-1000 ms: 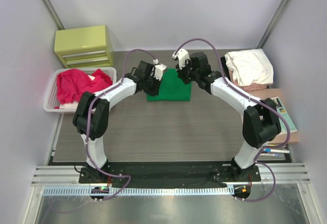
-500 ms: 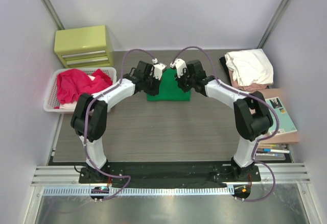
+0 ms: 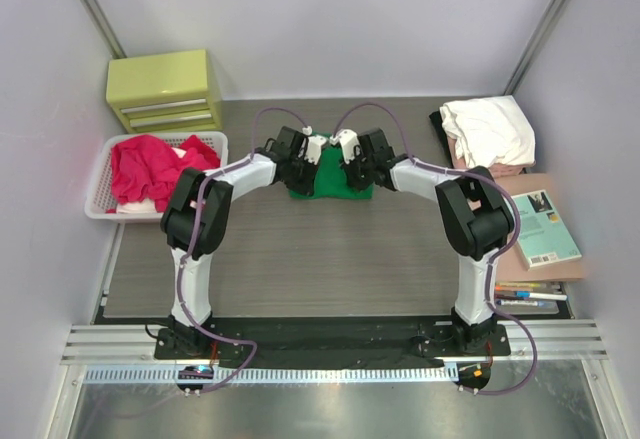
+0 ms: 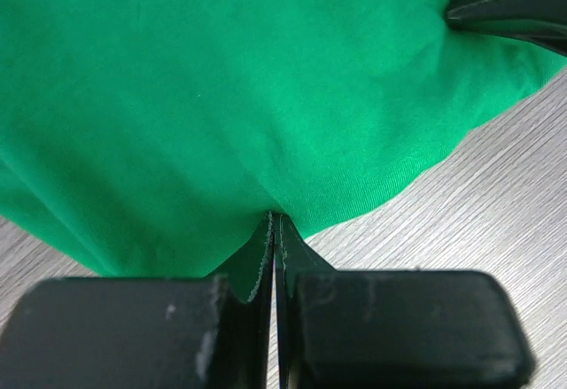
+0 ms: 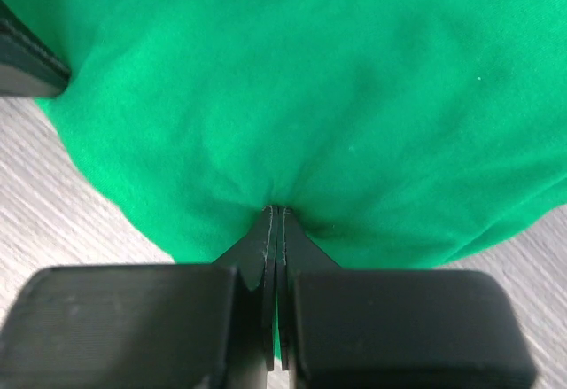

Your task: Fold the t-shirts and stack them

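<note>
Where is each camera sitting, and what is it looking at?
Top external: above and behind, looking down at the table; left arm and right arm show.
Left wrist: on that wrist, facing the green t-shirt; its left end effector shows, shut on it.
Right wrist: likewise, right end effector shut on the same shirt.
Shared: both wrist views show the green t-shirt and wood-grain table.

**Robot test cell in a lab**

Plain white panels (image 3: pixel 330 19) on metal posts (image 3: pixel 85 4) wall in a grey wood-grain desk (image 3: pixel 330 259). The left arm (image 3: pixel 195 221) and right arm (image 3: pixel 470 221), trailing purple cables (image 3: pixel 278 112), are bolted to an aluminium rail (image 3: pixel 105 344) at its near edge.
</note>
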Robot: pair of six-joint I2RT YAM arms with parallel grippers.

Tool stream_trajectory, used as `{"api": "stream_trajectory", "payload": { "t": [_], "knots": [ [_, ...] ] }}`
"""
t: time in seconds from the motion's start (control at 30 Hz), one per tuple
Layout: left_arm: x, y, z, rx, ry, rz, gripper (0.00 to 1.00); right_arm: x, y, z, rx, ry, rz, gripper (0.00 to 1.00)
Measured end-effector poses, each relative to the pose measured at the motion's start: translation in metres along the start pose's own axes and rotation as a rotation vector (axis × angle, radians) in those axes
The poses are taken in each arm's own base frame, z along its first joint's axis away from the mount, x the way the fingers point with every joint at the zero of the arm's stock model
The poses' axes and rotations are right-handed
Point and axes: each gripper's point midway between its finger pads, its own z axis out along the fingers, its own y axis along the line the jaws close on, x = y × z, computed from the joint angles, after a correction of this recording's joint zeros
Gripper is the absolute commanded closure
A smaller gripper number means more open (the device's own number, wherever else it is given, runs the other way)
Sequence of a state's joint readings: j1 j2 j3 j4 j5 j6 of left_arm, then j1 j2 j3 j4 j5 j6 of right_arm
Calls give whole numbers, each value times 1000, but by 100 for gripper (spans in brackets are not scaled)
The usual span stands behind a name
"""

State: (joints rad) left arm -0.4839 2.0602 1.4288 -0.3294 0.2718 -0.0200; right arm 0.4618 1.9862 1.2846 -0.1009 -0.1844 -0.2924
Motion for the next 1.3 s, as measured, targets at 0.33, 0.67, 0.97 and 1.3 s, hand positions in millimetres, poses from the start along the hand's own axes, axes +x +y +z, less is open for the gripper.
{"api": "stream_trajectory", "payload": {
  "t": [0.33, 0.67, 0.97, 1.3],
  "knots": [
    [-1, 0, 2, 1, -12, 1, 100, 23, -28, -24, 50, 15, 57, 99],
    [16, 25, -20, -33, -21, -50, 100, 51, -53, -36, 96, 57, 96, 99],
    [12, 31, -55, -56, -73, -44, 100, 54, -46, -67, 117, 21, 101, 99],
    [-40, -3, -110, -59, -241, 89, 100, -59, -53, -180, 227, -332, 3, 99]
  ]
}}
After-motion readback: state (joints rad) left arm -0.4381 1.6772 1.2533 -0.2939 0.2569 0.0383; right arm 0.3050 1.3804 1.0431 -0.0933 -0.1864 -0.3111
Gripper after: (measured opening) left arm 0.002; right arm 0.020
